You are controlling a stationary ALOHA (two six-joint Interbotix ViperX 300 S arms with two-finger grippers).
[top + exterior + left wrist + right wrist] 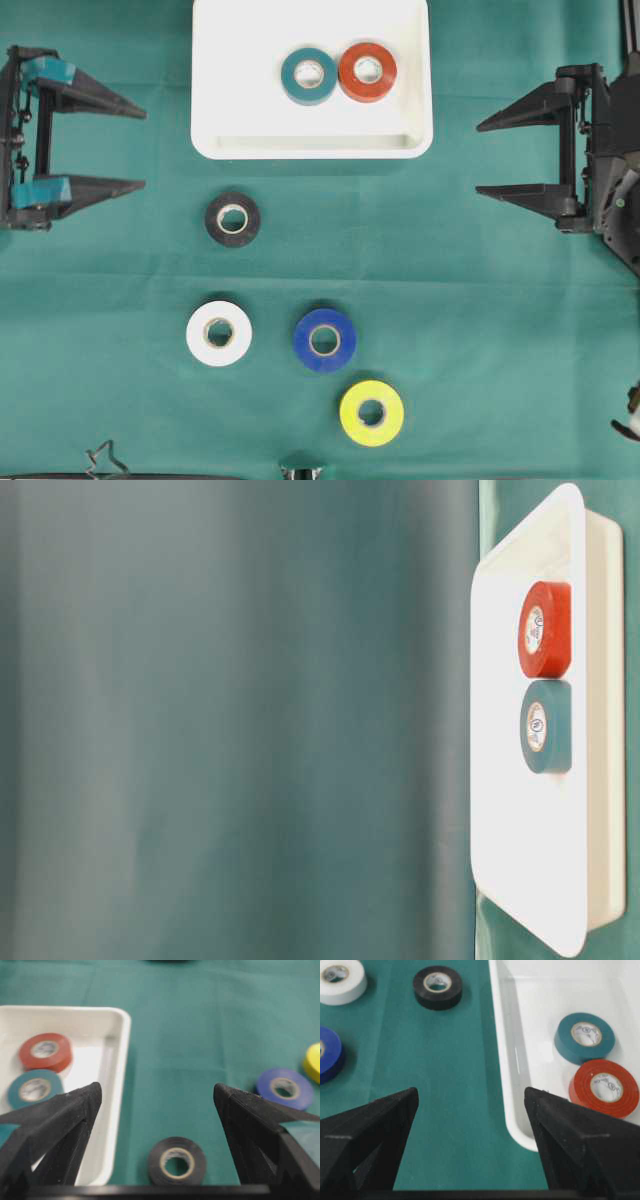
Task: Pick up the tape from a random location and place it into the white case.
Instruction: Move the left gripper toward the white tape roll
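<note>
Inside, the white case holds two tape rolls lying flat on its floor: a teal roll and a red roll, side by side and touching or nearly so, toward the right half of the tray. The rest of its floor is bare white. The table-level view shows the same pair against the tray's floor, red beside teal, with the raised rim around them.

Four more rolls lie outside the case on the green cloth. A black roll sits just below the case's near rim. Farther down are a white roll and a blue roll near each other, and a yellow roll lowest of all, beside the blue one. All lie flat, none touching another.

The left gripper stands at the left edge with its jaws spread wide and nothing between them. The right gripper stands at the right edge, jaws likewise apart and empty. Both are well apart from every roll.
</note>
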